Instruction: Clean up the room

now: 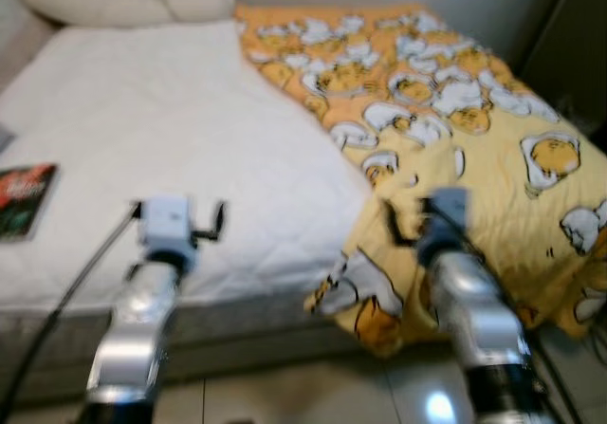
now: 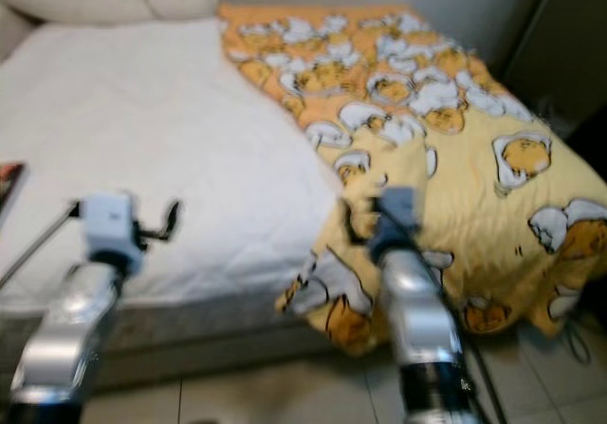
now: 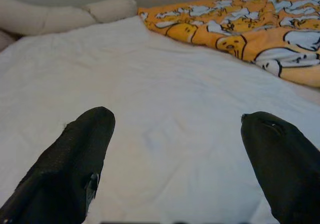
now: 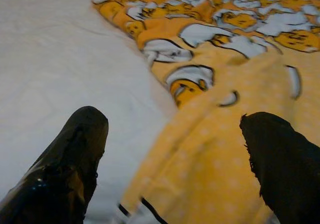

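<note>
**Bed half made — blanket still bunched on one side**

Yellow cartoon-print blanket (image 1: 446, 130) covers just the right half of the head views, running from upper centre to lower right; its near corner hangs over the mattress edge toward the tiled floor (image 1: 313, 386). The white mattress sheet (image 1: 152, 130) lies bare across the left half, pillows (image 1: 114, 2) at upper left. A dark book or magazine (image 1: 24, 196) sits at the sheet's left edge — probably still to tidy. Judged barely begun: the blanket needs spreading.

Right gripper (image 4: 175, 159) hangs just above the blanket's folded inner edge, jaws wide, nothing held. Left gripper (image 3: 175, 149) hovers over bare sheet at lower left, jaws also wide and empty.

Room: sheet is open for dragging the blanket leftward. The near mattress edge sits just ahead of both arms; a dark cabinet (image 1: 569, 54) crowds the upper right.
</note>
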Motion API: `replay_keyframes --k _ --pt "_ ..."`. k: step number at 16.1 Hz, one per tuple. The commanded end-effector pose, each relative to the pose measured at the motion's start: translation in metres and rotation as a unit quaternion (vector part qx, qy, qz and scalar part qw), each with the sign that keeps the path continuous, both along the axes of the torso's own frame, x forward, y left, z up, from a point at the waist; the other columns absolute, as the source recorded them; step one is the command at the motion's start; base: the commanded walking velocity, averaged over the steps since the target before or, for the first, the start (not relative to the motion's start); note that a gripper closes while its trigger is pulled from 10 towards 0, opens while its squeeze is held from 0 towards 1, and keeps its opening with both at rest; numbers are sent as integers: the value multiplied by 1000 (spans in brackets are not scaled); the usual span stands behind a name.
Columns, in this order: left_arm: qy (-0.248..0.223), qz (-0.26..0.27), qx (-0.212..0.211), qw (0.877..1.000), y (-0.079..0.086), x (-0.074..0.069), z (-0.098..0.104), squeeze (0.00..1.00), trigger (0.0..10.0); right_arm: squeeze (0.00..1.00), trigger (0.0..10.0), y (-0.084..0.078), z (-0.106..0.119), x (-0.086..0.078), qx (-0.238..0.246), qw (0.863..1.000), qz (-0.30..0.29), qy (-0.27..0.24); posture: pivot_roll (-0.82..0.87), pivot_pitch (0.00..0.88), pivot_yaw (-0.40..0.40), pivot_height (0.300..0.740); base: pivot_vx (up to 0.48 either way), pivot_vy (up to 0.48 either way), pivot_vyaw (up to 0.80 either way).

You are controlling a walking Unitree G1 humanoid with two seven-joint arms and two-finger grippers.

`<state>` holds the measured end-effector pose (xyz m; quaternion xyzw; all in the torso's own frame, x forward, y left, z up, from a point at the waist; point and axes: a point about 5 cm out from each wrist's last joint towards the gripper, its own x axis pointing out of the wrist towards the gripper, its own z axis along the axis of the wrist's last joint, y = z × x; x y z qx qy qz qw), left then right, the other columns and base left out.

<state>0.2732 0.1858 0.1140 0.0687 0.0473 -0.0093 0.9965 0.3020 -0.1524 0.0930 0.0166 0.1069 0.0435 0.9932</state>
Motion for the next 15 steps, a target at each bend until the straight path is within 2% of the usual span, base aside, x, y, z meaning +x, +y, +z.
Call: replay_keyframes --k 1,4,7,8,9,10,15 --pt "-3 -12 -5 1000 -8 1 2 753 10000 0 10000 -11 1 0 -4 1000 -11 -2 67 0 -6 740 364 0 0" --pt "-3 -13 -6 1000 -8 1 2 749 10000 0 10000 -10 0 0 -6 1000 -8 0 67 0 -7 740 363 0 0" --pt "-4 -13 -7 1000 -8 1 2 753 10000 0 10000 -9 1 1 -36 999 8 -1 68 0 -7 740 360 0 0" --pt "-3 -13 -7 1000 -8 1 2 753 10000 0 10000 -9 1 1 -39 999 9 -2 68 0 -7 740 364 0 800" --pt "-3 -14 -7 1000 -9 1 2 753 10000 0 10000 -9 0 1 -32 999 7 -1 68 0 -7 740 360 0 800" --pt "-3 -15 -7 1000 -9 1 2 753 10000 0 10000 -9 -2 0 -4 1000 -4 6 68 0 -7 740 364 0 0" --pt "1 -20 -5 1000 -10 0 1 749 10000 0 10000 -8 -4 1 -25 999 14 14 70 0 -9 740 352 0 0"
